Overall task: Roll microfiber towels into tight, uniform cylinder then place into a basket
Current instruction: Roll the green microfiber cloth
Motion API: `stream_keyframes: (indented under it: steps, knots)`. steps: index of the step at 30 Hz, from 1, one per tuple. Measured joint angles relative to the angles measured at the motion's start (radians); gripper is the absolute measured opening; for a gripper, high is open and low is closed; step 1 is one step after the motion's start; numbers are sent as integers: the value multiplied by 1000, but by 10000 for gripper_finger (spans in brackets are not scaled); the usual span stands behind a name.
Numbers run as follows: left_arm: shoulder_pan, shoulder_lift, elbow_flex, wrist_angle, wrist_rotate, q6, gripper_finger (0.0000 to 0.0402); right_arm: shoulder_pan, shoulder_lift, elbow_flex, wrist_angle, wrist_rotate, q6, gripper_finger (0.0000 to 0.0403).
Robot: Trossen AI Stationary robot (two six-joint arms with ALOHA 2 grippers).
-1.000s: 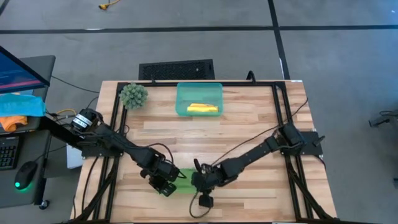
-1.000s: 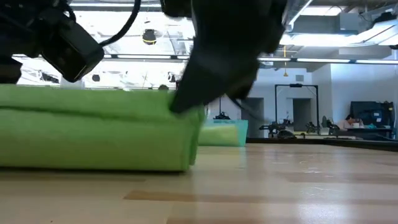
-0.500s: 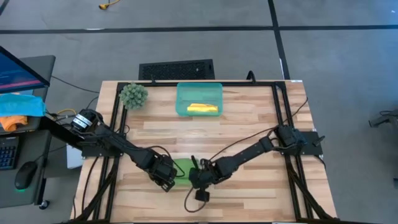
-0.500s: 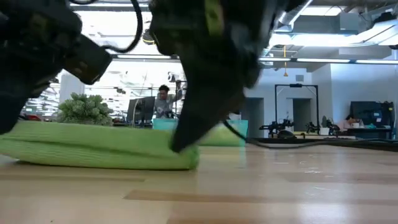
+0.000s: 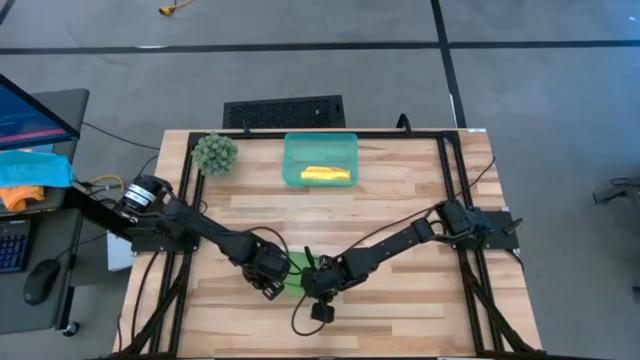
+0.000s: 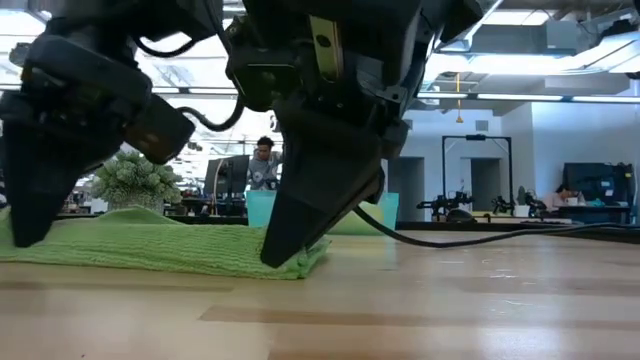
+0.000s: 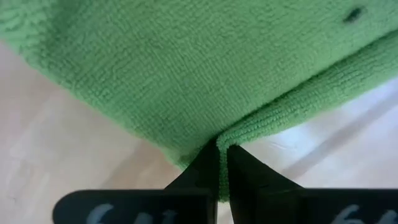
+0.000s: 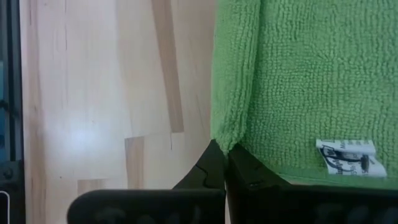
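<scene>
1. Now flatter: green towel (image 6: pixel 150 250), held up a second ago, lies low near table's (image 5: pixel 400 200) front edge.
2. Pinching its corners: left gripper (image 7: pixel 222 163), right gripper (image 8: pixel 225 160), both clamped.
3. Likely means rolling restarts; yellow towel (image 5: pixel 326 175) already sits in basket (image 5: pixel 294 150).

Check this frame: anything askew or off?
Green towel lies flat near the table's front edge, not rolled, a corner doubled over under the right gripper. Both grippers, left too, pinch its edges with fingers shut. Yellow towel sits rolled in the basket.

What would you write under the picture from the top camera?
Both grippers, left and right, pinch the green towel near the table's front; a yellow towel lies in the basket.
</scene>
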Motion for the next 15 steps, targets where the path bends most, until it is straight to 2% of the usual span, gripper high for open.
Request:
stream_keyframes:
  steps: [11,15]
  knots:
    - [25,29,3,-3,1,44,5,-7,0,-1,-4,-4,-11,30]
    - [25,29,2,-3,1,41,5,-9,1,-1,-6,29,-13,48]
